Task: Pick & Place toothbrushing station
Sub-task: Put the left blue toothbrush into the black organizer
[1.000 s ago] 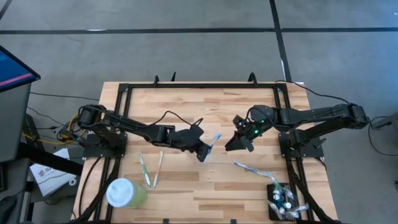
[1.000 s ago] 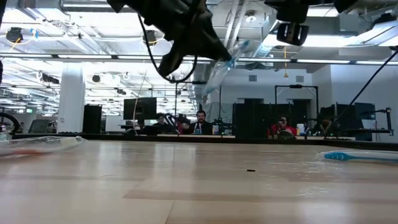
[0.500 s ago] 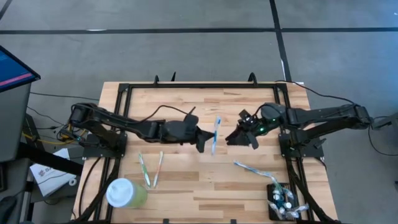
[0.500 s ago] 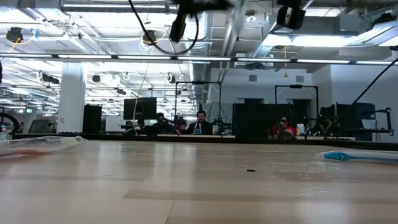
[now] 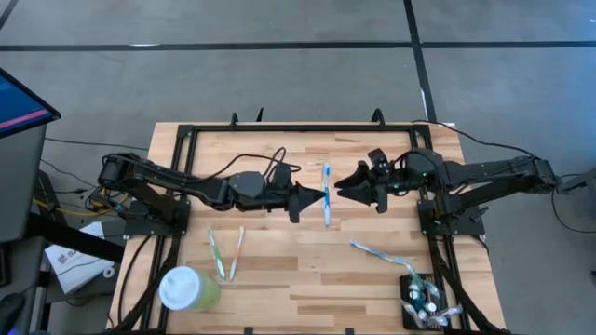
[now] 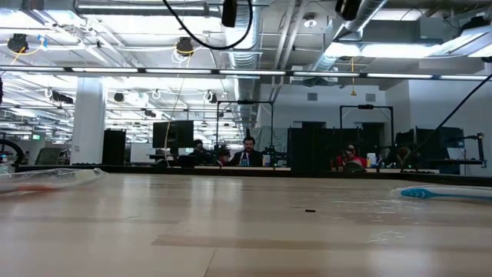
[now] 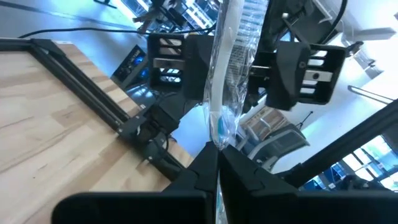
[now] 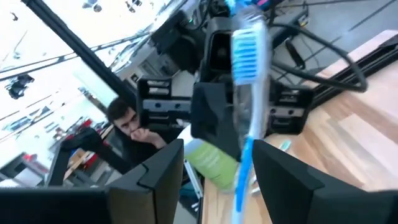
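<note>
Toothbrushing station (image 5: 420, 300) sits at the table's (image 5: 279, 279) front right corner.

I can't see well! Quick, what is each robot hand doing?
Left gripper: shut on the blue plastic-wrapped toothbrush.
Right gripper: open, facing the toothbrush, holding nothing.

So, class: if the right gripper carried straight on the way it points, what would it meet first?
Most likely the wrapped toothbrush held up by the left gripper. The right gripper, jaws open, faces it from close by; exact depth is unclear.
</note>
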`<state>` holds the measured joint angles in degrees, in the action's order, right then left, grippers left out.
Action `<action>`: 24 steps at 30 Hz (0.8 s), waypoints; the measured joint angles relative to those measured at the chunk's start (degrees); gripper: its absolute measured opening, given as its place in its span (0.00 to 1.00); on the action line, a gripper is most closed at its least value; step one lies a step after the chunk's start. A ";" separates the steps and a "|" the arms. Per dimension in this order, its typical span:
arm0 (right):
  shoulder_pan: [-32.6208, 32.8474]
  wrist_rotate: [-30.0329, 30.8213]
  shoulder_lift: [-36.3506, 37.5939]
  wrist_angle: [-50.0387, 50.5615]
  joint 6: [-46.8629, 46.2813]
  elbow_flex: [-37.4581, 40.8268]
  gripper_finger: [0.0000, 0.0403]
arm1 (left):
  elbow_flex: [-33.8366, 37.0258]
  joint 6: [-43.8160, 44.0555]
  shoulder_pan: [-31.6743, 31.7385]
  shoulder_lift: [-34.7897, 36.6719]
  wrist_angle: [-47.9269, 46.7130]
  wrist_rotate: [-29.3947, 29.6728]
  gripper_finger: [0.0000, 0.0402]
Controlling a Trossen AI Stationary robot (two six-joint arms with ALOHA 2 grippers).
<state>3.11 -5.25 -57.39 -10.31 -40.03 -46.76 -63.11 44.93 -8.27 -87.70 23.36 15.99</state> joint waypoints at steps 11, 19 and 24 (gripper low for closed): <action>-1.14 5.33 -1.04 0.07 0.15 0.00 0.48 | 0.00 -0.13 0.03 0.00 1.07 -2.49 0.00; -1.31 5.26 -4.39 -2.66 0.11 0.00 0.49 | 0.00 -0.11 1.37 -0.07 1.17 -4.41 0.00; -1.31 5.11 -5.78 -7.42 0.11 0.00 0.49 | 0.00 0.04 1.73 -0.07 1.15 -4.46 0.00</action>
<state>1.80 -0.14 -63.16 -17.72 -39.92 -46.76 -63.11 44.96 -6.54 -87.77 24.52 11.53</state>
